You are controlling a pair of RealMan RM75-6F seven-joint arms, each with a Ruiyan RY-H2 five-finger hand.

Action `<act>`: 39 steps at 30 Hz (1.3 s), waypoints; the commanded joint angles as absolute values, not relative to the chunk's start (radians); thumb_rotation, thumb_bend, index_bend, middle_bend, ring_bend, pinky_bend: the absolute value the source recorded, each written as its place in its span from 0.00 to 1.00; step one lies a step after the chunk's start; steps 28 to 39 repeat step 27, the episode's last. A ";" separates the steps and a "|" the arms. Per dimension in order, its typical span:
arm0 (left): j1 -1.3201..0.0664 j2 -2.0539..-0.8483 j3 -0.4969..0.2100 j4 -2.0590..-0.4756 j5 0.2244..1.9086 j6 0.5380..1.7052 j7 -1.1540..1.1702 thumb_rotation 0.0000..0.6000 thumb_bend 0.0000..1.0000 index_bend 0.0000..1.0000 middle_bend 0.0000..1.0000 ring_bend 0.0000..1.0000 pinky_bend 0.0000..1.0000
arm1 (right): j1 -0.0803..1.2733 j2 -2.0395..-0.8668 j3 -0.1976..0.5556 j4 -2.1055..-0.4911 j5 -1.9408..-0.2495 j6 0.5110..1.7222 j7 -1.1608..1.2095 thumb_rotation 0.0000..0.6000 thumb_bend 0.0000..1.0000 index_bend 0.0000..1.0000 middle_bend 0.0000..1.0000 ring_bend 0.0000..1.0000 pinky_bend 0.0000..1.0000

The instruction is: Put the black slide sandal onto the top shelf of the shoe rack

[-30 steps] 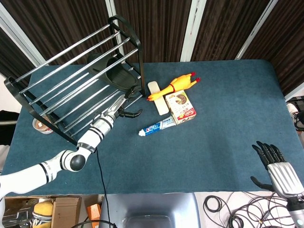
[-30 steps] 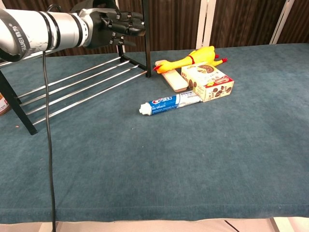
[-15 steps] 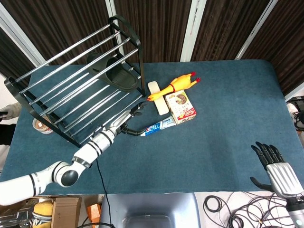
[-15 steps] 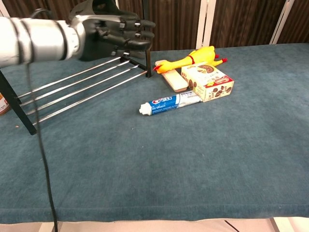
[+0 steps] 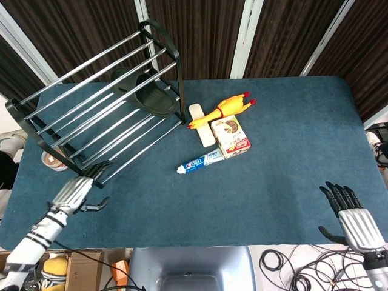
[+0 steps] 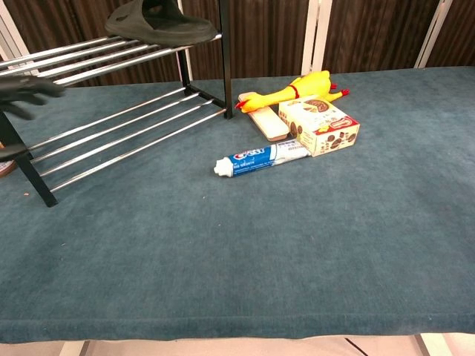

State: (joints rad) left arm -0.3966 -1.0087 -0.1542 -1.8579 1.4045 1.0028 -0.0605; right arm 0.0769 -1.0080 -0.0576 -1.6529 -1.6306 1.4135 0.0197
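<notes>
The black slide sandal (image 5: 147,97) lies on the top shelf of the black-framed shoe rack (image 5: 91,85), near its right end; the chest view shows the sandal (image 6: 159,20) resting on the chrome bars. My left hand (image 5: 80,189) hovers open and empty at the near left of the table, in front of the rack's near corner, well away from the sandal. The chest view catches the left hand (image 6: 26,90) at the left edge. My right hand (image 5: 353,215) hangs open over the table's near right corner, holding nothing.
A toothpaste tube (image 5: 204,161), a snack box (image 5: 230,136), a yellow rubber chicken (image 5: 221,110) and a pale flat stick (image 5: 201,125) lie mid-table, right of the rack. A small round tin (image 5: 53,161) sits behind the rack's left leg.
My left hand has pulled back from the rack's right end toward the near left of the table, empty. The sandal stays on the top shelf. The right hand has not moved.
</notes>
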 commanded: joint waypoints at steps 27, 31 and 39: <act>-0.054 -1.139 0.076 -1.630 1.671 1.567 0.063 1.00 0.40 0.00 0.01 0.00 0.07 | 0.078 -1.021 -0.057 -1.660 -1.624 1.406 -0.019 1.00 0.16 0.00 0.01 0.00 0.00; -0.054 -1.139 0.076 -1.630 1.671 1.567 0.063 1.00 0.40 0.00 0.01 0.00 0.07 | 0.078 -1.021 -0.057 -1.660 -1.624 1.406 -0.019 1.00 0.16 0.00 0.01 0.00 0.00; -0.054 -1.139 0.076 -1.630 1.671 1.567 0.063 1.00 0.40 0.00 0.01 0.00 0.07 | 0.078 -1.021 -0.057 -1.660 -1.624 1.406 -0.019 1.00 0.16 0.00 0.01 0.00 0.00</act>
